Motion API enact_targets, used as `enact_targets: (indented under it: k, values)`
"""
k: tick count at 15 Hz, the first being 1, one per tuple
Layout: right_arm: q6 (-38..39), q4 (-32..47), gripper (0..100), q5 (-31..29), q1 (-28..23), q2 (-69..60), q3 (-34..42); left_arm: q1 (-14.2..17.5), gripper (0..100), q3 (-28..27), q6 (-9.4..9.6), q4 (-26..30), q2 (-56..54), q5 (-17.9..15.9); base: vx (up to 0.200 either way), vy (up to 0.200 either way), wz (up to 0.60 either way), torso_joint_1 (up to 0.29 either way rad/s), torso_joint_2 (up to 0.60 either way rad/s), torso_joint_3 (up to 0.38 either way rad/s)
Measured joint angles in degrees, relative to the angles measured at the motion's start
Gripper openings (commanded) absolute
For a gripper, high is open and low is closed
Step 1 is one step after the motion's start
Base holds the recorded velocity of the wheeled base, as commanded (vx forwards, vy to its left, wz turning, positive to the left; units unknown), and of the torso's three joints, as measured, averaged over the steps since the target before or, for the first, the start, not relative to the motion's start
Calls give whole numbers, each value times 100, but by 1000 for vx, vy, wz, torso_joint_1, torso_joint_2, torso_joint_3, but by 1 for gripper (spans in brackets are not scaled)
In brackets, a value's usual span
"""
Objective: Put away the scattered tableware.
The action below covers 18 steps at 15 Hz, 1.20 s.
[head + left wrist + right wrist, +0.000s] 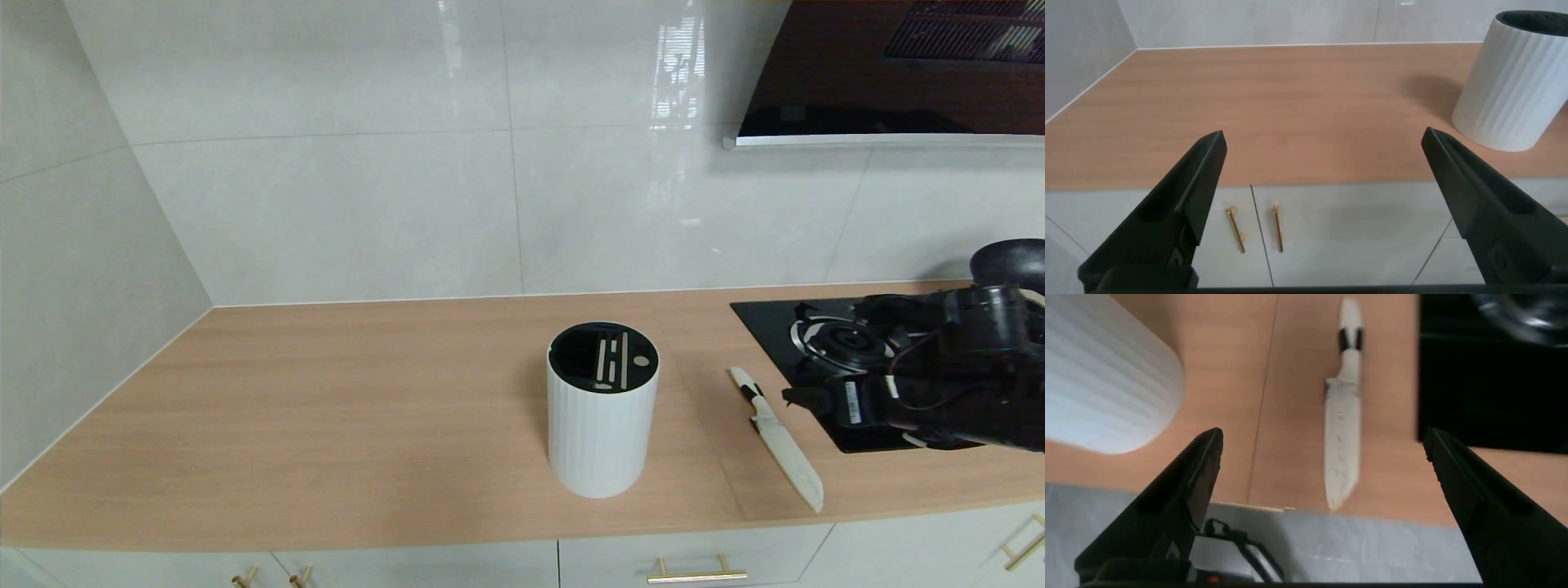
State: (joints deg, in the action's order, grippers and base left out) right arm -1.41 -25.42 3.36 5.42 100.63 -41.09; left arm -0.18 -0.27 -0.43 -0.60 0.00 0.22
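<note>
Apparently hovering, the right hand [1323,439], spread wide apart, frames the knife [1342,453] beneath it.

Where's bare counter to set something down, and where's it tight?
Free: counter between the left wall and the white holder, plus the strip behind the holder. Tight: between holder and hob, where the knife lies near the open right gripper.

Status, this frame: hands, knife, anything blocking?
Left hand open, empty. Right hand open, near knife. Knife flat on counter between white holder and hob. Nothing between knife and holder.
</note>
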Motion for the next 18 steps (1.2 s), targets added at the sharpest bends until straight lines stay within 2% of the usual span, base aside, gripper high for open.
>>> enact_targets:
  k: [3, 8, 18]
  values:
    - [-83, -1158, 100, -197, 138, 1193, -96, 0, 100, 0, 0, 0, 0, 0, 0, 0, 0, 0, 0, 0]
    - [-116, -2499, 100, -388, 39, 2623, -196, 0, 100, 0, 0, 0, 0, 0, 0, 0, 0, 0, 0, 0]
    - [-145, -3024, 100, -423, -216, 3500, -477, 0, 100, 0, 0, -2, 0, 2, 0, 0, 0, 0, 0, 0]
